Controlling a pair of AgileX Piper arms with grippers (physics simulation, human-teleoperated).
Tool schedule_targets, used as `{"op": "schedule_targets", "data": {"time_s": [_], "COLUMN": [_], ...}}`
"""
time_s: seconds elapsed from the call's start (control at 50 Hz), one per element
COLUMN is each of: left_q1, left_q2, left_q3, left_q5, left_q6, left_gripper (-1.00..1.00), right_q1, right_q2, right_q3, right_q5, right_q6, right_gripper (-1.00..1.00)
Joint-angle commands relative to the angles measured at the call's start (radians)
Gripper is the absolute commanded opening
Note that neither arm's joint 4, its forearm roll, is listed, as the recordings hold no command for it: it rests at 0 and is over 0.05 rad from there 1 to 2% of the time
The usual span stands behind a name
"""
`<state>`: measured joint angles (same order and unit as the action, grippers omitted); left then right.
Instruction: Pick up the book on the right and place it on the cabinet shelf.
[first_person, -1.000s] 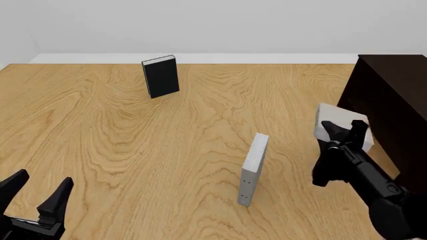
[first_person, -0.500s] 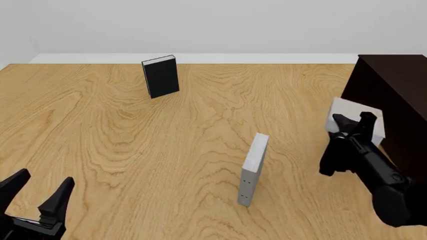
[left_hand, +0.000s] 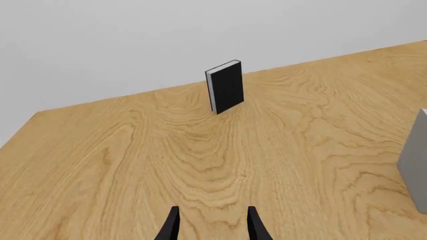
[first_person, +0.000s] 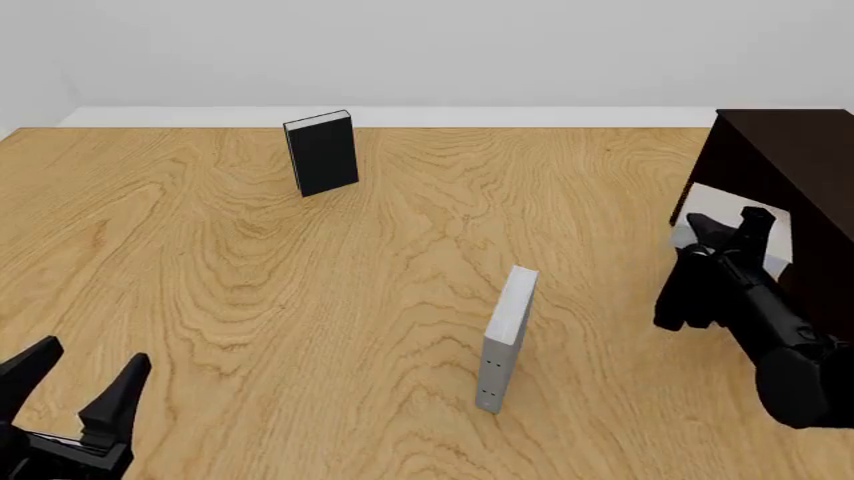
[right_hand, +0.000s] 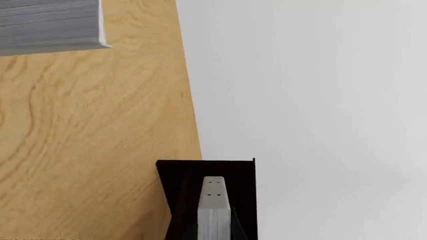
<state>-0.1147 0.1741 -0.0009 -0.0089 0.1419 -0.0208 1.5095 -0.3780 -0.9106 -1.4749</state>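
Front view: right gripper jaws clamp the book, lifted off the tabletop at the cabinet shelf mouth. Keep it level, push straight in, then release. Left gripper spread, idle.

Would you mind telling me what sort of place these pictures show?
Most likely a simulated tabletop test scene, not a real room: a bare wood-grain table against blank white walls, three plain books including a black book, and a dark cabinet at the right edge.
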Motion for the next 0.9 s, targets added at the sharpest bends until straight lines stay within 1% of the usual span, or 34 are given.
{"op": "schedule_targets", "data": {"time_s": [0.02, 0.06, 0.18, 0.24, 0.26, 0.3, 0.36, 0.4, 0.46, 0.5, 0.56, 0.6, 0.7, 0.84, 0.88, 0.9], "left_q1": [0.001, 0.0, 0.0, 0.004, 0.004, 0.006, 0.004, 0.006, 0.008, 0.007, 0.008, 0.008, 0.007, 0.01, 0.008, 0.009], "left_q2": [0.004, 0.009, -0.034, -0.008, -0.006, -0.027, -0.052, -0.024, -0.021, -0.03, -0.002, -0.013, 0.024, 0.034, -0.025, -0.035], "left_q3": [0.0, 0.0, 0.0, 0.0, 0.0, 0.0, 0.0, 0.0, 0.0, 0.0, 0.0, 0.0, 0.001, 0.001, 0.0, 0.0], "left_q5": [-0.003, -0.008, 0.034, 0.008, 0.006, 0.027, 0.053, 0.024, 0.022, 0.033, 0.005, 0.017, -0.022, -0.033, 0.028, 0.037], "left_q6": [-0.001, -0.001, -0.002, -0.003, -0.003, -0.005, -0.003, -0.003, -0.006, -0.004, -0.005, -0.003, -0.004, -0.004, -0.002, -0.004], "left_gripper": [1.0, 1.0, 1.0, 1.0, 1.0, 1.0, 1.0, 1.0, 1.0, 1.0, 1.0, 1.0, 1.0, 1.0, 1.0, 1.0], "right_q1": [-0.024, -0.027, -0.035, -0.042, -0.06, -0.051, -0.062, -0.077, -0.074, -0.077, -0.081, -0.088, -0.092, -0.105, -0.109, -0.11], "right_q2": [-0.012, -0.008, 0.01, 0.02, 0.027, 0.034, 0.049, 0.062, 0.066, 0.077, 0.077, 0.081, 0.08, 0.096, 0.098, 0.099], "right_q3": [-0.027, -0.027, -0.024, -0.023, -0.024, -0.018, -0.02, -0.022, -0.027, -0.025, -0.031, -0.033, -0.043, -0.052, -0.058, -0.059], "right_q5": [0.014, 0.011, 0.002, -0.007, -0.011, -0.021, -0.03, -0.037, -0.036, -0.043, -0.042, -0.045, -0.032, -0.034, -0.033, -0.032], "right_q6": [0.023, 0.022, 0.021, 0.023, 0.021, 0.02, 0.017, 0.008, 0.011, 0.002, 0.006, 0.0, 0.007, -0.001, 0.0, 0.0], "right_gripper": [-1.0, -1.0, -1.0, -1.0, -1.0, -1.0, -1.0, -1.0, -1.0, -1.0, -1.0, -1.0, -1.0, -1.0, -1.0, -1.0]}}
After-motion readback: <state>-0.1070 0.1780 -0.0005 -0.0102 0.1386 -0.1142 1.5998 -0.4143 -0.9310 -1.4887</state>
